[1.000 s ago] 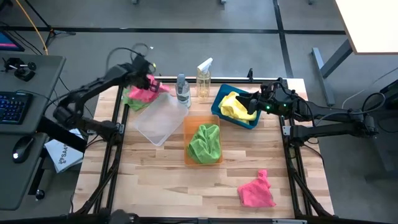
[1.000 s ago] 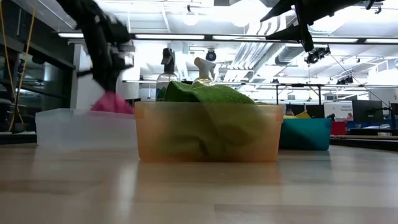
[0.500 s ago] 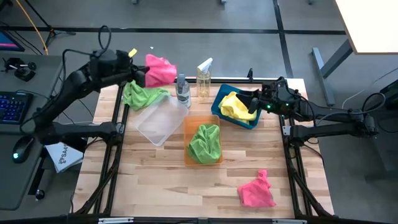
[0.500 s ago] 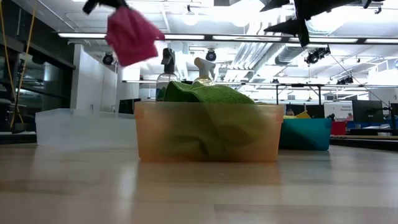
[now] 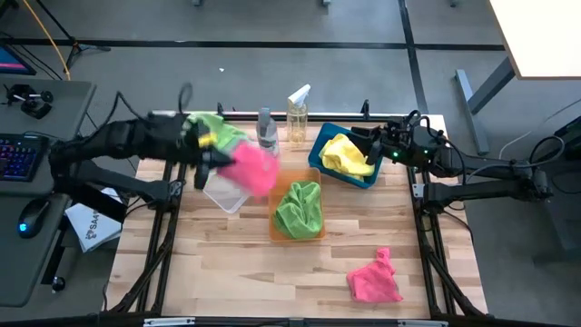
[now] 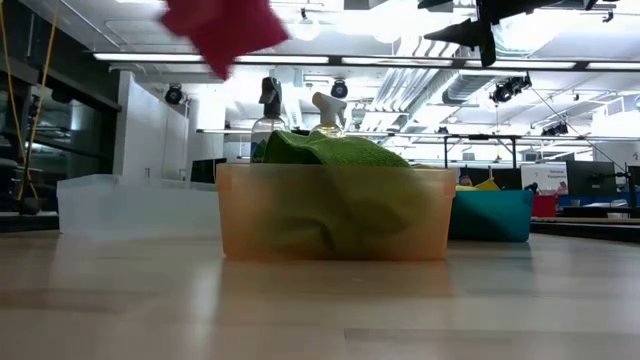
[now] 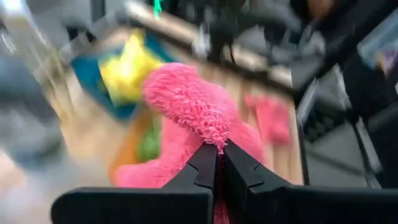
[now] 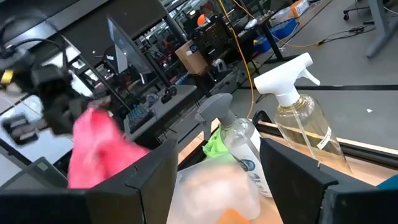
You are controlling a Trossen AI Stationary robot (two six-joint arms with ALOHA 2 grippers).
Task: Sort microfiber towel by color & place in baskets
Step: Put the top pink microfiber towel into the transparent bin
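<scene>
Left gripper (image 5: pixel 211 156) has its fingers pressed together on a pink towel (image 5: pixel 251 167), which hangs in the air over the near end of the clear basket (image 5: pixel 222 189); in the left wrist view the cloth (image 7: pixel 200 119) sprouts from between the closed fingertips. Taking the table centre as the dial, this load sits at about ten o'clock.

A judgement on doing the step well: the clear bin looks like the home for pink, since the orange basket (image 5: pixel 281 218) at the centre holds a green towel (image 5: pixel 300 207) and the blue basket (image 5: pixel 320 145) at about one o'clock holds a yellow towel (image 5: pixel 347 154). The cloth should go low and central in the bin before release, so no corner drapes the rim. Another green towel (image 5: pixel 218 129) lies at the far end of the clear bin, seemingly over its rim, and will probably need moving to the orange one. A second pink towel (image 5: pixel 372 278) lies at five o'clock.

Right gripper (image 5: pixel 370 151) waits with fingers spread above the blue basket.

Two spray bottles (image 5: pixel 297 114) stand at twelve o'clock. Pale wooden planks form the table (image 5: pixel 227 263). Beyond it lie grey floor and a desk with a keyboard (image 5: pixel 20 156) at nine o'clock.
</scene>
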